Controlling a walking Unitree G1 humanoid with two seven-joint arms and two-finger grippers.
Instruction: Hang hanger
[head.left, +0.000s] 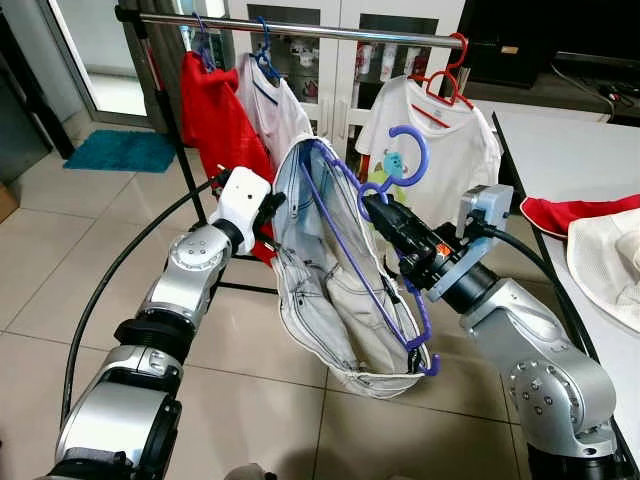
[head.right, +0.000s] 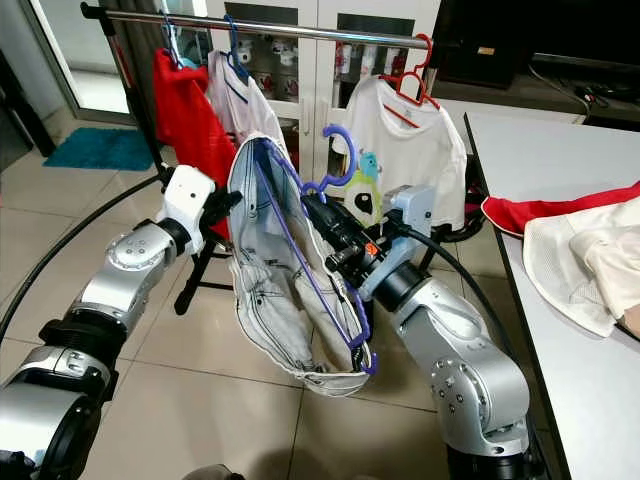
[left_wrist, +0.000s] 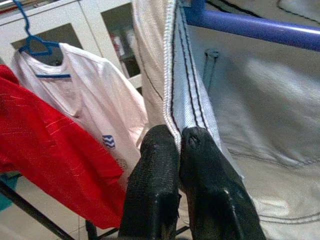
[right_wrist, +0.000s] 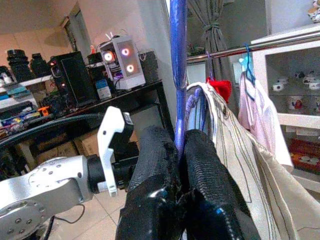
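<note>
My right fingers (head.left: 375, 210) clench the blue hanger (head.left: 400, 170) just below its hook, holding it tilted in front of the rail (head.left: 320, 30). My left fingers (left_wrist: 177, 150) pinch the seam of the pale garment (head.left: 330, 280) draped on it, at nine o'clock. At three o'clock, a bench (head.left: 560, 150) carries red and white clothes.

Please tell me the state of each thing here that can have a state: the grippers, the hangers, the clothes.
Left gripper: jaws shut on the jeans' edge.
Right gripper: jaws shut on the purple hanger.
Purple hanger: held tilted, not on the rail.
Jeans: draped on the purple hanger.
Rail: holds three hung garments.
Red hanger: hooked on the rail, carrying a white shirt.
</note>
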